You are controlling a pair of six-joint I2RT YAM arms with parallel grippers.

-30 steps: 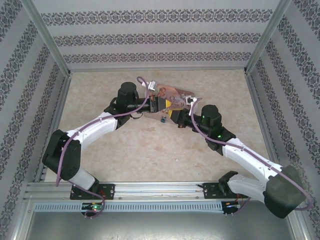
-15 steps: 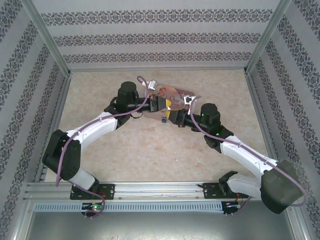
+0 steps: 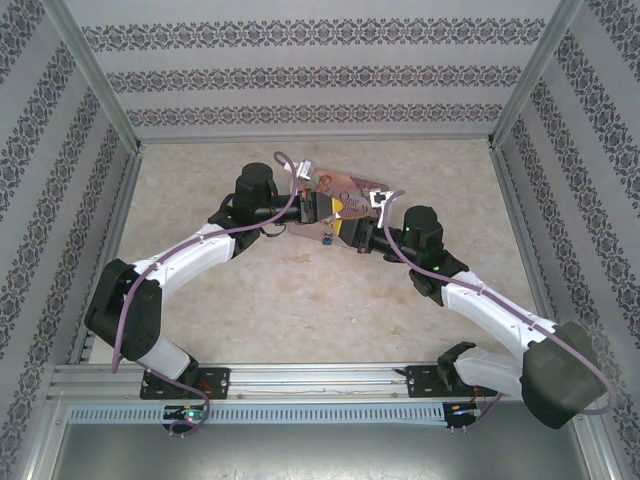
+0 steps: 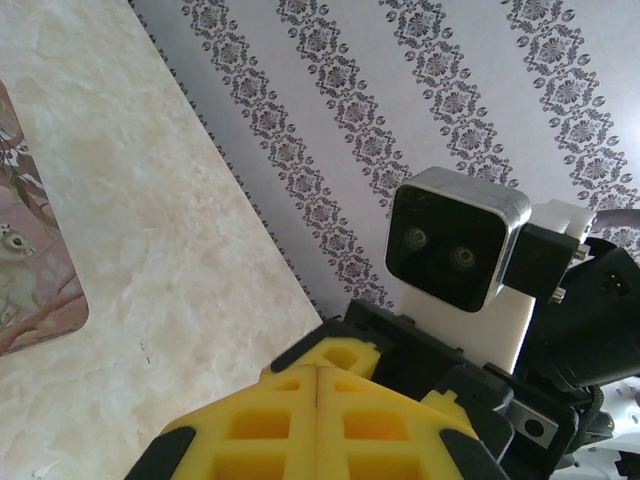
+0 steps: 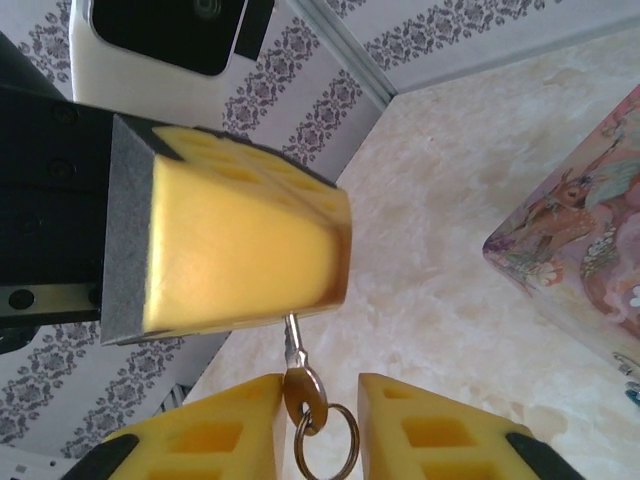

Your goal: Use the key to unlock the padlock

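**benchrat:** Since you asked for the overhead first: both arms reach to mid-table and meet at the near edge of the pink tin [image 3: 352,186]. The left gripper [image 3: 322,208] comes in from the left and the right gripper [image 3: 347,230] from the right, tips almost nose to nose over the marble-look table [image 3: 300,300]. Way too small from up there to read either set of jaws.

**tinkerlou:** ok, left wrist cam?

**benchrat:** Its two yellow fingers [image 4: 270,425] are pressed flat together, with just a seam between them. A corner of the tin lies at the left edge. The right arm's wrist camera [image 4: 455,250] stares back from just past the tips.

**tinkerlou:** and right wrist?

**benchrat:** Best one. The key [image 5: 298,385] sits between the right gripper's fingers, which stand apart. Its head lies against the finger on the picture's left, with a gap to the other one, so it isn't pinched. A split ring [image 5: 326,445] hangs off the head. The blade runs up and vanishes under the left gripper's closed pads. Whatever they're squeezing is hidden, but the overhead shows the small blue padlock by the front of the tin.
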